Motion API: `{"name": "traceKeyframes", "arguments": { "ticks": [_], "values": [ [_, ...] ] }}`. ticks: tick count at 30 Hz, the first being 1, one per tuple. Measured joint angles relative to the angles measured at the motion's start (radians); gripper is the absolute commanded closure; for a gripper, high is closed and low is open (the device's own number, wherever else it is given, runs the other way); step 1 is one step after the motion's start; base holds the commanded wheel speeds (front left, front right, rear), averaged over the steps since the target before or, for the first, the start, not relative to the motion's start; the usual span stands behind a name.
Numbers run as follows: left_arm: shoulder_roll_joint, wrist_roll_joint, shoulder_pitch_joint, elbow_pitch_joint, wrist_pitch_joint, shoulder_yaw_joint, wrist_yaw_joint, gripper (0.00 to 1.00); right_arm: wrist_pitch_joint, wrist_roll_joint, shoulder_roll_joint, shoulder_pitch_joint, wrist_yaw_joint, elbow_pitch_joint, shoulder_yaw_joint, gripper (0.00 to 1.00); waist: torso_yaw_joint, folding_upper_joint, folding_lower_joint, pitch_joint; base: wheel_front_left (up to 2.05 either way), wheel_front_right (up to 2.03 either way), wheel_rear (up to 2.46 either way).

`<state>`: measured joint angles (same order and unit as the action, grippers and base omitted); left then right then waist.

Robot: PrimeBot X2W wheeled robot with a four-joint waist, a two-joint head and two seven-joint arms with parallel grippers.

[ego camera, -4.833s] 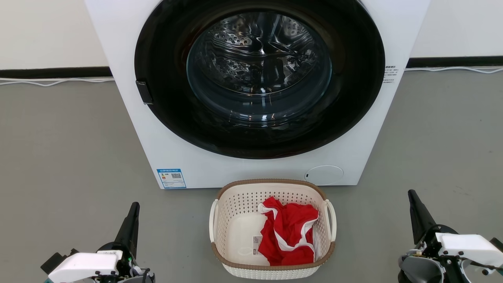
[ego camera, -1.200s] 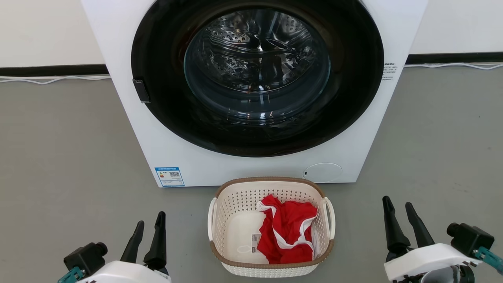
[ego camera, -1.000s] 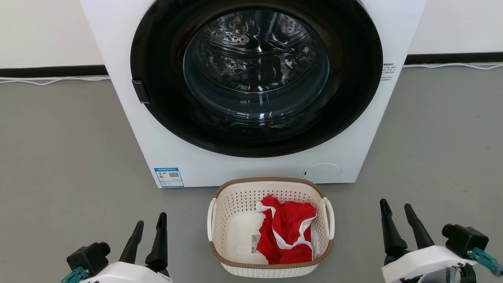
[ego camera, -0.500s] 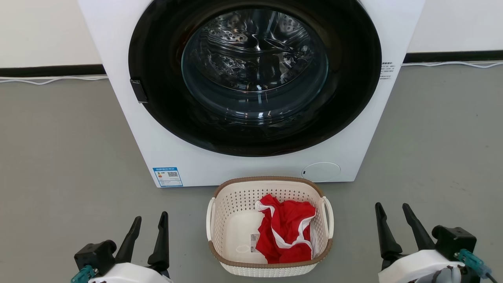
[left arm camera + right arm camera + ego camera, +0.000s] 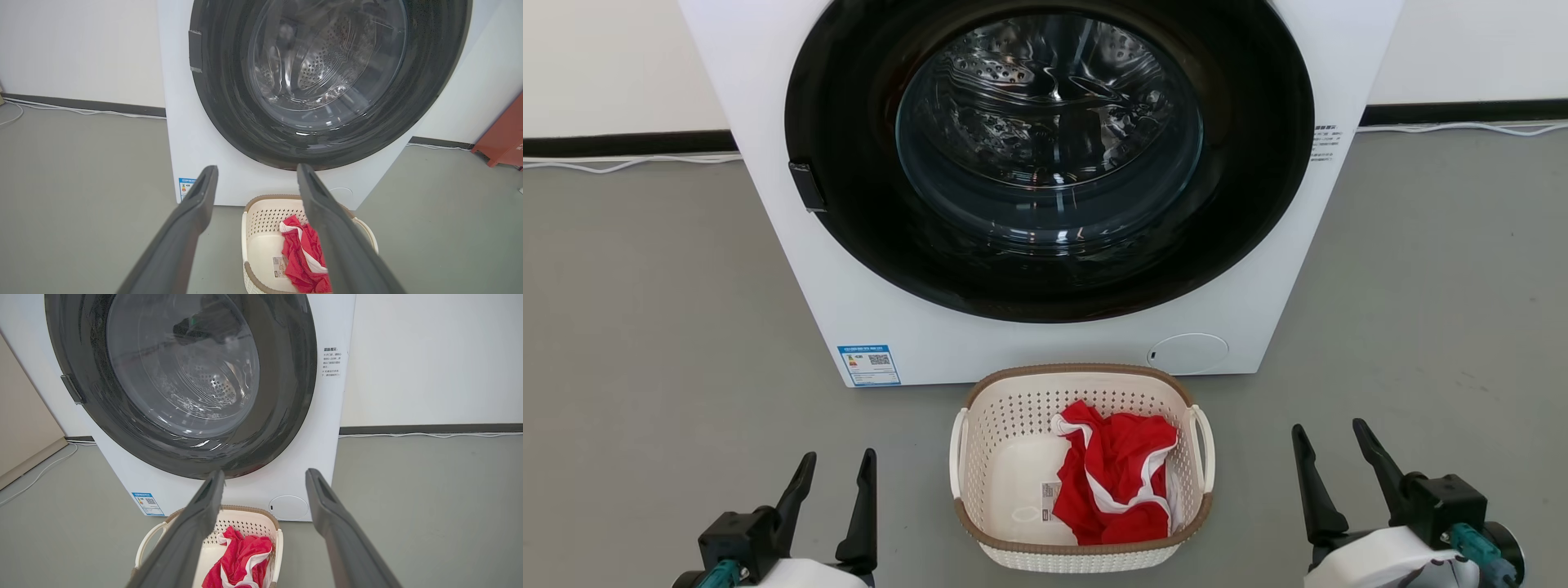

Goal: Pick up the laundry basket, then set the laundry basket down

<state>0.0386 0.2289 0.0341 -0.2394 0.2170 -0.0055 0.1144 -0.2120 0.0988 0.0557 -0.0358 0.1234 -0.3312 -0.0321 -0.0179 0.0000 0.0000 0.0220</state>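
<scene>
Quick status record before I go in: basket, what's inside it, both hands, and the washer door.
laundry basket: on the floor, right in front of the washing machine, not lifted
contents: red and white garment, towards the basket's right side
left hand: open, left of the basket, not touching it
right hand: open, right of the basket, not touching it
door: looks shut

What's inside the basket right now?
The basket holds a red garment with white trim, bunched on its right half. The left part of its floor is bare apart from a small label. Anything under the garment is covered.
</scene>
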Motion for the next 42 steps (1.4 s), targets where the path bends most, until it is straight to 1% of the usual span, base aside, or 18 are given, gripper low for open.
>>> {"name": "traceKeyframes", "arguments": {
  "ticks": [12,30,42],
  "values": [
    [0.002,-0.091,0.000,-0.018,0.034,0.003,0.000,0.00,-0.036,-0.142,-0.003,0.001,0.001,-0.012,-0.007,0.00,-0.002,0.0000,0.0000,0.007,0.00,0.00,0.00],
    [0.002,-0.089,0.000,-0.028,0.034,0.009,0.000,0.00,-0.036,-0.141,-0.006,0.001,0.001,-0.016,-0.018,0.00,-0.005,0.0000,0.0000,0.013,0.00,0.00,0.00],
    [0.002,-0.070,-0.017,-0.034,0.034,0.003,0.000,0.00,-0.036,-0.139,-0.007,-0.012,0.001,-0.031,-0.023,0.00,0.000,0.0000,0.0000,0.066,0.00,0.00,0.00]
  ]
}}
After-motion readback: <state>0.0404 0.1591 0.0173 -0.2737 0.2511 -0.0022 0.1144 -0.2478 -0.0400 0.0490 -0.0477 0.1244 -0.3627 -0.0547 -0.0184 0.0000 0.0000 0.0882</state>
